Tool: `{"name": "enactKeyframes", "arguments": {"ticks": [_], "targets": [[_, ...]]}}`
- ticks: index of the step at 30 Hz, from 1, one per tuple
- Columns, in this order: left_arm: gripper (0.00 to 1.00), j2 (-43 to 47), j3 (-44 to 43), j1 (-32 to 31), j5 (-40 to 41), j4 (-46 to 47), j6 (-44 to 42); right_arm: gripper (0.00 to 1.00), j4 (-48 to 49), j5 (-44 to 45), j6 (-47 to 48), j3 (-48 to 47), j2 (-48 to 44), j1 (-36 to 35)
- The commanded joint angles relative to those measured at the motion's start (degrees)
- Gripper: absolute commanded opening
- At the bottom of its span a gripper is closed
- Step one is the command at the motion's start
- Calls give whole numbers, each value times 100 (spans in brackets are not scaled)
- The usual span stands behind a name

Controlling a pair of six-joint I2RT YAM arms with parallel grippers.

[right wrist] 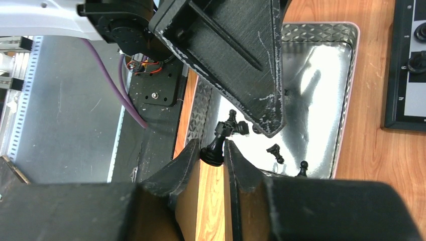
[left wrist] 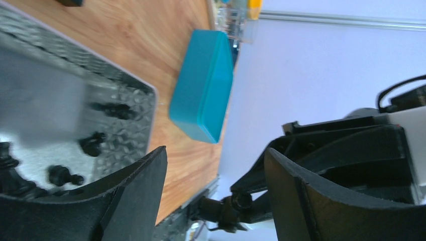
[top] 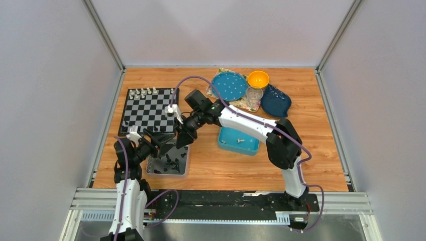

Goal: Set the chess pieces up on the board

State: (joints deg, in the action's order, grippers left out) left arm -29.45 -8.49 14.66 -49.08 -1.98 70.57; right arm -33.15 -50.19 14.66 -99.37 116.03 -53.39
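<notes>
On the wooden table (top: pixel 226 168), a silver tray (top: pixel 183 169) sits front left, with a teal tray (top: pixel 227 142) to its right. Farther back are a dotted plate (top: pixel 229 85), orange bowl (top: pixel 258 79), glass (top: pixel 254 95) and navy dish (top: pixel 276 102).

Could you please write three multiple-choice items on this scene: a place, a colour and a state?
1. The cream-white pieces on the board stand along its: A near edge; B far edge; C centre.
2. The piece in the right gripper is: A cream-white; B red; C black.
3. The left gripper is: A open and empty; B shut on a piece; C shut on nothing.
1 B: they line the row farthest from the robot.
2 C: a black chessman sits pinched between its fingers.
3 A: its fingers stand apart, nothing between them.
</notes>
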Motion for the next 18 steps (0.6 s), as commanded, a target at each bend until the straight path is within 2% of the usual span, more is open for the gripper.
{"name": "enactKeyframes", "arguments": {"ticks": [1,7,11,16,18], "targets": [[77,-34,-56,-42,-541,1331,985,8,54,-552,292,-275,-300,74],[73,-96,-65,-42,-760,1534,1302,8,80,-676,240,-398,-230,56],[68,1,-65,-42,-831,1289,1302,8,107,-720,205,-539,-168,65],[57,150,40,-33,-893,1217,1363,8,177,-676,152,-557,-116,65],[57,176,58,-33,-893,1217,1390,8,186,-650,169,-531,-116,65]]}}
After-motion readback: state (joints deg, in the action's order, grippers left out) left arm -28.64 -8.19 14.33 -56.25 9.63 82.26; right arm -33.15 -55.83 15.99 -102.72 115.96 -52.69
